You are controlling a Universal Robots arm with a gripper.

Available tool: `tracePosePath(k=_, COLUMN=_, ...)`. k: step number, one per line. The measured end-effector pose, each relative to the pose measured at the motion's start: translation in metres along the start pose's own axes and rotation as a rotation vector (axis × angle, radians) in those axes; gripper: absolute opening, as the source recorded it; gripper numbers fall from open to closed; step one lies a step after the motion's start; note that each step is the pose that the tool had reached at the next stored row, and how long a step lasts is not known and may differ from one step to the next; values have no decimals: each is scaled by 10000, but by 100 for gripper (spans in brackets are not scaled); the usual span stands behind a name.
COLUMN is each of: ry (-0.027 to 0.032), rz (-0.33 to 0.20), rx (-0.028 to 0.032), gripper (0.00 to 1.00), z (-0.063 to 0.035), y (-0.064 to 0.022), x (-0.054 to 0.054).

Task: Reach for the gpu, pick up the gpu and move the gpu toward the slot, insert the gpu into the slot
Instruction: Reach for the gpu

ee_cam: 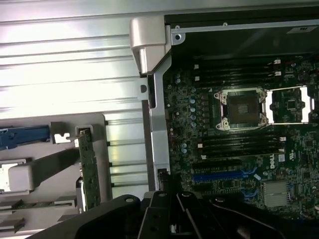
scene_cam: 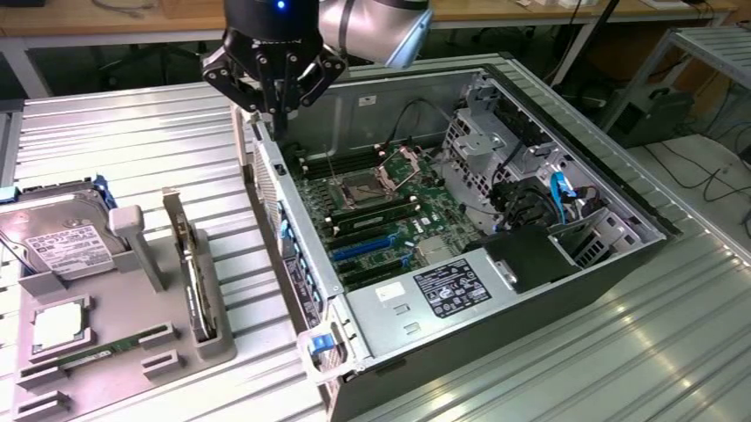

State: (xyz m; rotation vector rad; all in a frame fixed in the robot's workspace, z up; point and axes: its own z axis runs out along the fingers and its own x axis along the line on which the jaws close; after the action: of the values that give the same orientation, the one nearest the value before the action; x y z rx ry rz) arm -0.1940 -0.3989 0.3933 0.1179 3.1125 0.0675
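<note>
Ribbed metal sheets form the table (scene_cam: 141, 132), and behind it are wooden benches, partly cut off by the upper edge of the exterior view. At the exterior view's left a grey holder (scene_cam: 147, 264) lies on the table. It carries a hard drive (scene_cam: 65, 246) with a white label, which is partly cut by the picture edge, a square chip (scene_cam: 59, 327) and a small green memory stick (scene_cam: 112, 353). The gpu (scene_cam: 192, 277) stands on its long edge in a groove on the holder's right side. Its lower edge is hidden inside the groove, and it is seen almost edge-on, so its face is hard to make out. Nothing touches it. More to the right, the gripper (scene_cam: 278, 110) hangs above the rear rim of the open computer case (scene_cam: 493, 343), well apart from the gpu. The arm above it is cut off by the picture's top. The pincer is clenched on nothing, and its tips overlap the dark rim of the case. In the wrist view its body is a black mass that covers part of the case. Inside the case lies the motherboard (scene_cam: 393, 215), with an open processor socket (scene_cam: 358, 187) between black memory strips. The slot (scene_cam: 361, 249), a long blue strip, lies on the board's nearer part, close to the rear wall, and it is empty. Further right are a labelled cover (scene_cam: 452, 287) and a drive cage with a blue cable (scene_cam: 561, 189), half hidden among black wires.
</note>
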Motion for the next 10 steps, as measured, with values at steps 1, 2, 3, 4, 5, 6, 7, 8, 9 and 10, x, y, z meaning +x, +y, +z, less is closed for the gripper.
tracePosePath(k=1, ry=-1, rz=0, rx=-1, gripper=11, z=0, y=-1, x=16)
tracePosePath(k=2, ry=-1, rz=0, rx=-1, gripper=11, z=0, y=-2, x=28)
tracePosePath(k=3, ry=0, rz=-1, rx=-1, gripper=11, z=-1, y=-4, x=48)
tracePosePath(k=4, ry=0, rz=0, rx=-1, gripper=11, z=-2, y=-6, x=76)
tracePosePath(k=5, ry=0, rz=0, rx=-1, gripper=11, z=-2, y=-6, x=80)
tracePosePath(k=6, ry=0, rz=1, rx=0, gripper=11, z=-3, y=-7, x=100)
tracePosePath(k=7, ry=0, rz=1, rx=0, gripper=11, z=-3, y=-9, x=124)
tracePosePath(k=8, ry=0, rz=1, rx=-1, gripper=11, z=-4, y=-11, x=143)
tracePosePath(k=9, ry=0, rz=0, rx=0, gripper=11, z=-4, y=-12, x=157)
tracePosePath(k=10, ry=0, rz=0, rx=-1, gripper=11, z=-5, y=-15, x=191)
